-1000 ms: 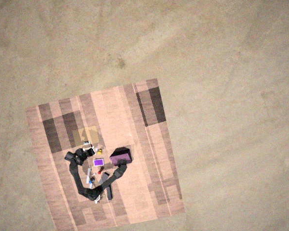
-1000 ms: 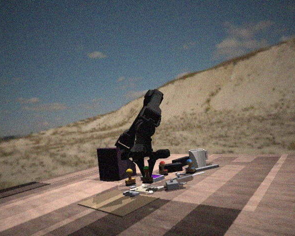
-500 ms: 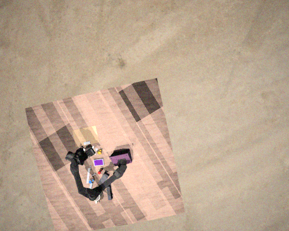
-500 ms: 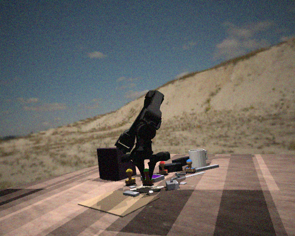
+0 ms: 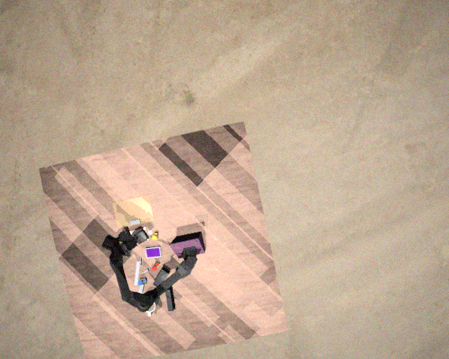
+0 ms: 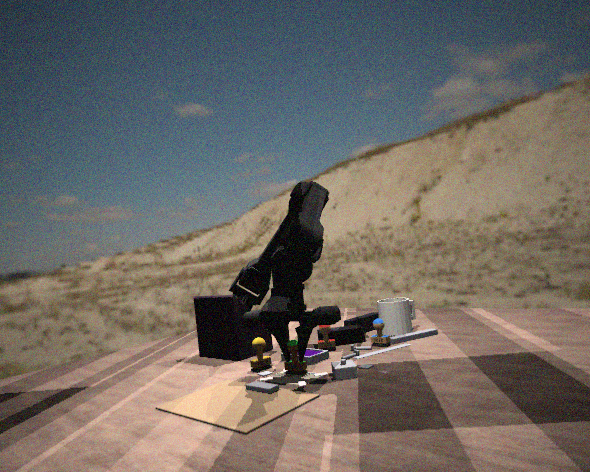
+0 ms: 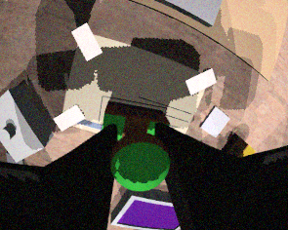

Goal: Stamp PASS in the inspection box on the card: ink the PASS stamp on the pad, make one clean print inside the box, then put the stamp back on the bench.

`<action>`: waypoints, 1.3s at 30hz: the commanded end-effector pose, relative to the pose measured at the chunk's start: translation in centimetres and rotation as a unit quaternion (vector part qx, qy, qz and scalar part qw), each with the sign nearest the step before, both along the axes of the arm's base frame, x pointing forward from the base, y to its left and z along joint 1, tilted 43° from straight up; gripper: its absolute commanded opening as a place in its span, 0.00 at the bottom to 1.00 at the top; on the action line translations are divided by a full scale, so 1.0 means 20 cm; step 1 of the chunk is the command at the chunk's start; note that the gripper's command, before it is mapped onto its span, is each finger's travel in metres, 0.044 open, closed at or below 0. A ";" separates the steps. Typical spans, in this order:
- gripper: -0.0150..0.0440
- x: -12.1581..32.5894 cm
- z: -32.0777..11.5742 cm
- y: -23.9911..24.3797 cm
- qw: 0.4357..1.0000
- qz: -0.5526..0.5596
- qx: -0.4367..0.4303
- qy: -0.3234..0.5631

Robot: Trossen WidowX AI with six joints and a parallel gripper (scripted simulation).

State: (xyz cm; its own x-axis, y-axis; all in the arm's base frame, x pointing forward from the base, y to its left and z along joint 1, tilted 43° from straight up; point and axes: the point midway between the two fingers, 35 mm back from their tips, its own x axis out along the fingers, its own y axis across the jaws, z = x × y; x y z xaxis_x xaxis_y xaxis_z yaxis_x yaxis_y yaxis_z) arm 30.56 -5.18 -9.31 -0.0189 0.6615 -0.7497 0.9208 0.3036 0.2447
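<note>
My gripper (image 6: 294,353) (image 7: 136,131) is shut on the green-knobbed stamp (image 6: 292,347) (image 7: 141,166), held upright, knob up. Its base is low over the pale card (image 7: 80,99); whether it touches is not clear. Thin printed lines show beside the base in the wrist view, but the base, fingers and shadow hide much of the card and any print. The purple ink pad (image 5: 153,252) (image 6: 316,353) (image 7: 148,212) lies behind the stamp, seen from the exterior view. The stamp's lettering cannot be read.
Yellow (image 6: 258,350), red (image 6: 325,335) and blue (image 6: 379,329) stamps stand around. White pieces (image 7: 87,41) sit at the card's edges. A grey block (image 6: 343,369) (image 7: 12,129), tan board (image 6: 219,406), dark box (image 5: 188,247) (image 6: 217,327) and mug (image 6: 394,315) are nearby.
</note>
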 end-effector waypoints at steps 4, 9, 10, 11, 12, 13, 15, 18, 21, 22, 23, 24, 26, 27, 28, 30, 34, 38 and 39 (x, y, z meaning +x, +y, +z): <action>0.25 0.00 -0.01 0.01 1.000 -0.002 0.001 0.000; 0.25 0.00 -0.01 0.01 1.000 -0.002 0.001 0.000; 0.25 0.00 -0.01 0.01 1.000 -0.002 0.001 0.000; 0.25 0.00 -0.01 0.01 1.000 -0.002 0.001 0.000; 0.25 0.00 -0.01 0.01 1.000 -0.002 0.001 0.000; 0.25 0.00 -0.01 0.01 1.000 -0.002 0.001 0.000; 0.25 0.00 -0.01 0.01 1.000 -0.002 0.001 0.000; 0.25 0.00 -0.01 0.01 1.000 -0.002 0.001 0.000; 0.25 0.00 -0.02 0.02 1.000 -0.002 0.001 0.000; 0.25 0.00 -0.02 0.02 1.000 -0.002 0.001 0.000; 0.25 0.00 -0.02 0.02 1.000 -0.002 0.001 0.000; 0.25 0.00 -0.02 0.02 1.000 -0.002 0.001 0.000; 0.25 0.00 -0.02 0.02 1.000 -0.002 0.001 0.000; 0.25 0.00 -0.02 0.02 1.000 -0.002 0.001 0.000; 0.25 0.00 -0.02 0.02 1.000 -0.002 0.001 0.000; 0.25 0.00 -0.02 0.02 1.000 -0.002 0.001 0.000; 0.25 0.00 -0.02 0.02 1.000 -0.002 0.001 0.000; 0.25 0.00 -0.02 0.02 1.000 -0.002 0.001 0.000; 0.25 0.00 -0.02 0.02 1.000 -0.002 0.001 0.000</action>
State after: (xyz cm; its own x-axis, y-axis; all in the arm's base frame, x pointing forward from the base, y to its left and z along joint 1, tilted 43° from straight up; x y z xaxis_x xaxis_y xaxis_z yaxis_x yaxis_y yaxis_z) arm 30.51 -4.96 -9.59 -0.0187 0.6616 -0.7496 0.9221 0.3013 0.2429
